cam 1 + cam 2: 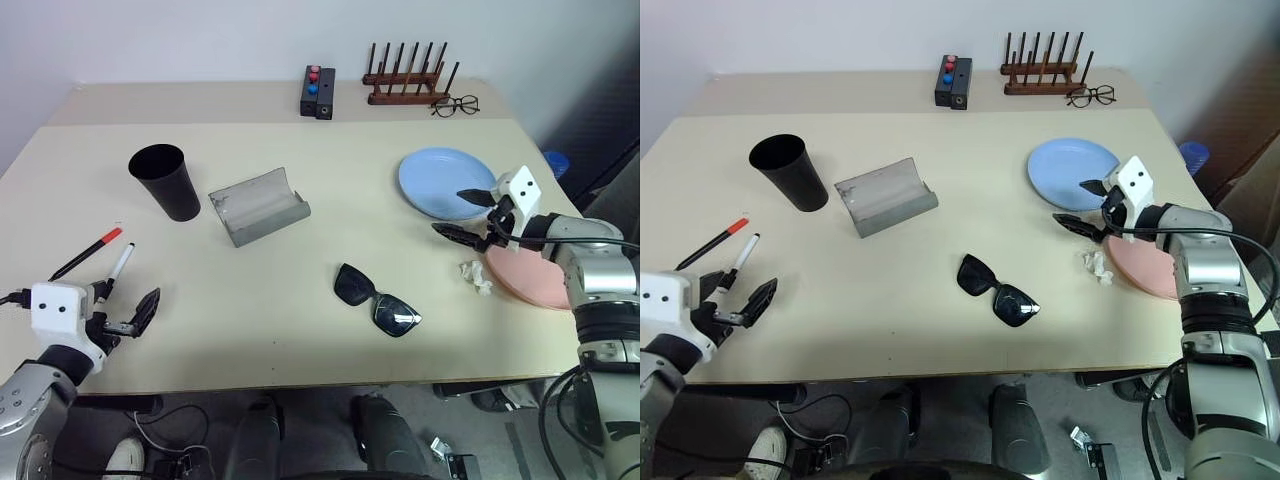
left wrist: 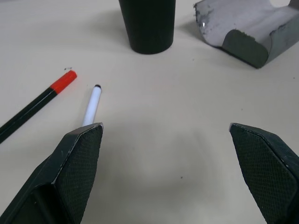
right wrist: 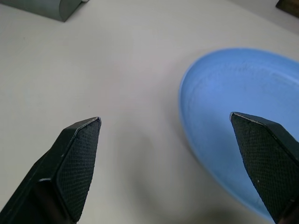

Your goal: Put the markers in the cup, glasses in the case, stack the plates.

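Two markers point(image 2: 70, 98) just beyond left gripper point(image 2: 173, 154) fingers, spread wide, empty. Right gripper point(image 3: 168, 163) wide, empty, over blue plate point(image 3: 229, 112) rim; pink plate point(image 1: 525, 275) behind. Crumpled paper point(image 1: 476, 276) nearby.

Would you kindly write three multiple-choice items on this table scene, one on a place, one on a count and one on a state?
1. Where do the sunglasses lie?
A. inside the case
B. on the bare table, nearer the robot than the case
C. on the blue plate

2. How many markers lie on the table?
A. one
B. two
C. four

3. How does the case stand?
A. open and empty
B. shut
C. open with sunglasses inside

Answers:
1 B: they rest on the table, apart from the case.
2 B: a red-capped marker and a white marker lie side by side.
3 A: its lid is up and its hollow is bare.
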### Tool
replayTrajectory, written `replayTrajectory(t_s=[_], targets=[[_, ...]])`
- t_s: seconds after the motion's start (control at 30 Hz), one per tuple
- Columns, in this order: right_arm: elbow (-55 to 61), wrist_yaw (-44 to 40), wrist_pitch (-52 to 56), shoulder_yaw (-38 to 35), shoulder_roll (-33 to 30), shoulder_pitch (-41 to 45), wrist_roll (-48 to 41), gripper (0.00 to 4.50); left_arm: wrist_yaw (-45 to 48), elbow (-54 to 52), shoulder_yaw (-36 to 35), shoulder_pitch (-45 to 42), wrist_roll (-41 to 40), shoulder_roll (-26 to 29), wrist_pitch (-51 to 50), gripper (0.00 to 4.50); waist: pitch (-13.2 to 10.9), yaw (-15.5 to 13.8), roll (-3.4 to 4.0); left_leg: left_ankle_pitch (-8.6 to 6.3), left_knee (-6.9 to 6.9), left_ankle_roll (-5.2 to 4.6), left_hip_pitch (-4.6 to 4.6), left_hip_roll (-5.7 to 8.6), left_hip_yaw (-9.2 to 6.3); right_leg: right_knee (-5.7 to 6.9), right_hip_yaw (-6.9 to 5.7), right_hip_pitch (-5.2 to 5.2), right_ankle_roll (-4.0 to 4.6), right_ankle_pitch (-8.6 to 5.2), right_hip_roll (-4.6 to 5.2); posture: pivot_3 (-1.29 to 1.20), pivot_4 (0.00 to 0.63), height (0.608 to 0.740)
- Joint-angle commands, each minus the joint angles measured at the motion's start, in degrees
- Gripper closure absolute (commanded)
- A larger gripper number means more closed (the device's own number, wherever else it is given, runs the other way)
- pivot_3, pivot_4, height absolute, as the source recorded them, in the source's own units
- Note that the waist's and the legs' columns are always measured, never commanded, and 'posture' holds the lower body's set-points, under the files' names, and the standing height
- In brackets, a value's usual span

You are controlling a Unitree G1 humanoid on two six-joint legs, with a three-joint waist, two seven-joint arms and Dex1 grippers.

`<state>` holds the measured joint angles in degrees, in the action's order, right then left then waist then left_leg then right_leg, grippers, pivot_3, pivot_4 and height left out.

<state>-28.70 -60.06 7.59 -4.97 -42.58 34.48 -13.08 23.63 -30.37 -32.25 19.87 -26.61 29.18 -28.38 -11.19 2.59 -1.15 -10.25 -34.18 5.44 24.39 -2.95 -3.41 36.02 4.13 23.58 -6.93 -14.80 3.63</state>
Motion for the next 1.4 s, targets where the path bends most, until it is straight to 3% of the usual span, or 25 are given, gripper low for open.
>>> replayTrajectory(t_s=[0.03, 0.37, 0.6, 0.97, 1.2, 1.4], targets=[[1.27, -0.37, -0.76, -1.32, -1.31, 1.11, -0.39, 0.00, -0.01, -0.48, 0.18, -0.23, 0.53, -0.25, 1.45, 0.05, 0.00, 0.01, 0.00, 0.00, 0.00, 0.00, 0.00, 0.00, 0.00, 0.00, 0.00, 0.00, 0.00, 0.00, 0.00, 0.00, 0.150, 0.738], [-7.12, -3.55, -7.21, -0.74, -0.75, 3.74, 0.65, 0.00, -0.66, 0.55, 1.62, -0.89, 2.08, -2.01, 3.38, 0.05, 0.00, 0.00, 0.00, 0.00, -0.01, 0.00, -0.01, 0.00, 0.00, 0.00, 0.00, -0.03, -0.01, 0.00, -0.01, 0.00, 0.150, 0.738], [-4.90, -3.46, -8.27, -0.93, 0.80, 2.98, 0.05, 0.00, 0.25, 2.35, 3.09, -4.80, 2.43, -0.75, 3.13, 0.05, 0.00, -0.03, 0.00, 0.01, -0.02, 0.00, -0.03, 0.00, -0.01, 0.05, 0.00, -0.05, -0.02, 0.01, -0.03, 0.00, 0.150, 0.738], [20.67, -0.63, 2.49, 1.11, 3.47, -4.96, -3.48, 0.00, -1.92, 11.99, 6.04, -16.33, 4.31, 4.94, -4.46, 0.05, 0.01, -0.02, 0.02, 0.01, -0.02, -0.01, -0.04, 0.00, -0.03, 0.12, -0.01, -0.05, -0.07, 0.01, -0.05, 0.00, 0.150, 0.738], [42.14, -2.43, 11.25, 12.31, 7.92, -9.32, -6.79, 0.00, -9.81, 11.47, 5.18, -22.10, 5.76, 7.73, -19.86, 0.05, 0.02, -0.05, 0.01, 0.01, 0.00, -0.01, -0.05, -0.02, -0.08, 0.18, -0.02, -0.03, -0.09, 0.00, -0.08, 0.00, 0.150, 0.738], [45.76, 0.66, 11.63, 18.65, 12.74, -11.25, -4.92, 0.00, -15.76, 9.14, 0.25, -30.36, 2.93, 7.91, -40.88, 0.05, 0.11, -0.29, -0.20, 0.01, -0.06, 0.00, -0.04, 0.00, -0.10, 0.17, -0.04, -0.09, -0.10, 0.00, -0.06, 0.00, 0.150, 0.738]])
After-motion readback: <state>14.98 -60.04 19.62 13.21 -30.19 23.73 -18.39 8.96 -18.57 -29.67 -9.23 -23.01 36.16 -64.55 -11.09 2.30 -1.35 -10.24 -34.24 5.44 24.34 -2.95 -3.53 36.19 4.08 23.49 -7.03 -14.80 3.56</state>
